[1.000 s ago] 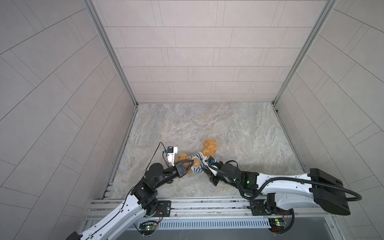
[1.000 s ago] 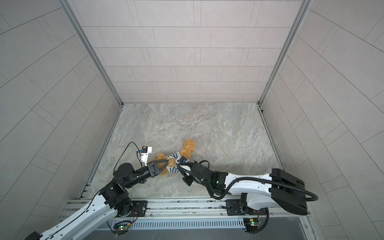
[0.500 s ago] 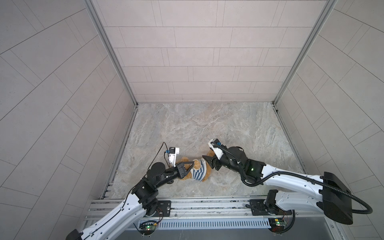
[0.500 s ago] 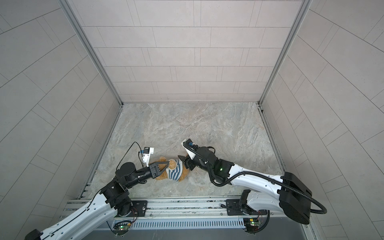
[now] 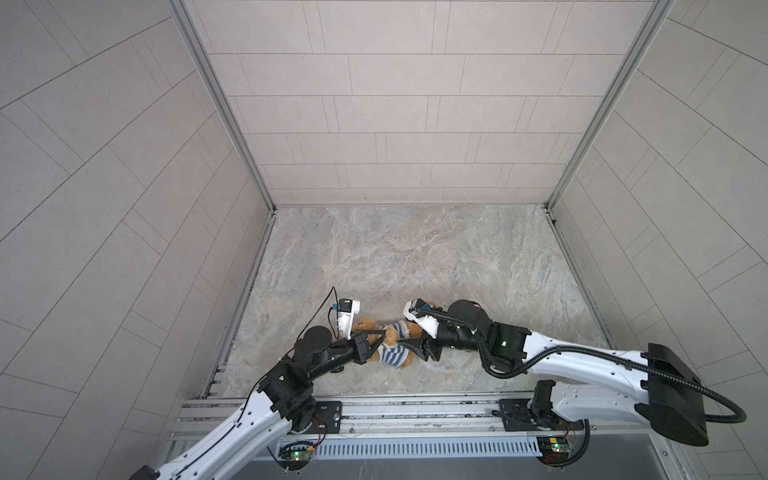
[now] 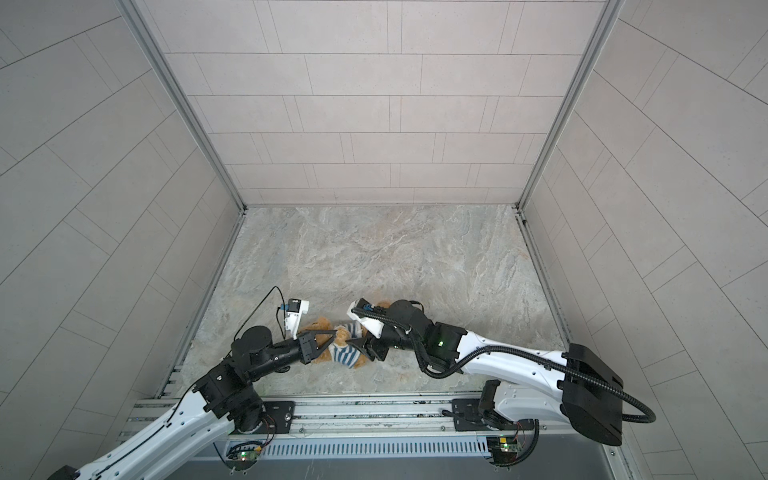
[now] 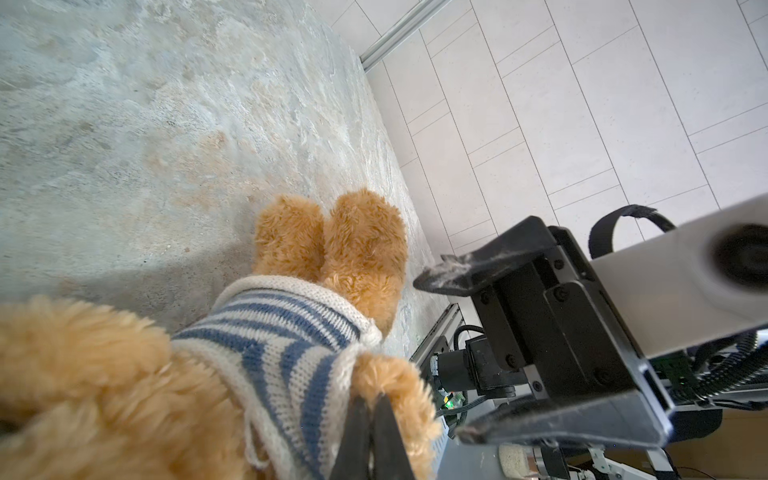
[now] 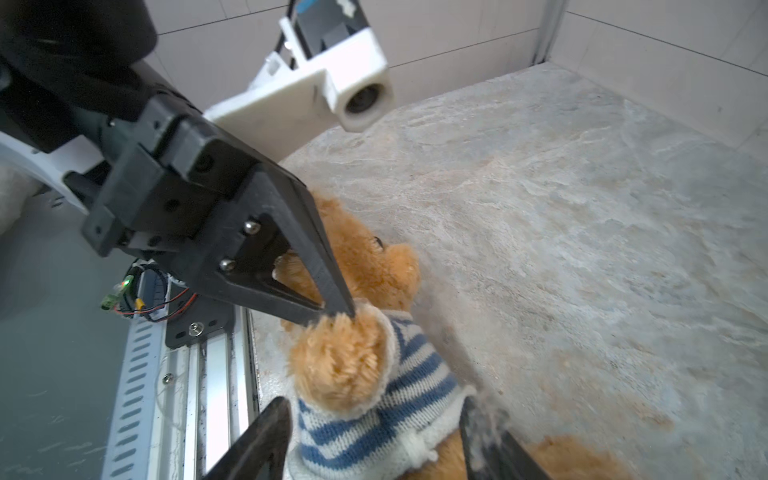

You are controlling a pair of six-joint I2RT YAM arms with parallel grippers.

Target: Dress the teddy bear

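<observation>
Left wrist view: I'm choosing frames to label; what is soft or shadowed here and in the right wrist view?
Left wrist view: the teddy bear is out of focus nearest the lens, the striped shirt crisp, a soft shadow on the floor beside it. Right wrist view: the right hand has blurred fingers.

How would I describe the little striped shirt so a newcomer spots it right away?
Start at the marbled floor, at its near edge by the metal rail, and find the teddy bear. The striped shirt wraps its body: the only blue-and-white knit against golden-brown fur and grey stone.
</observation>
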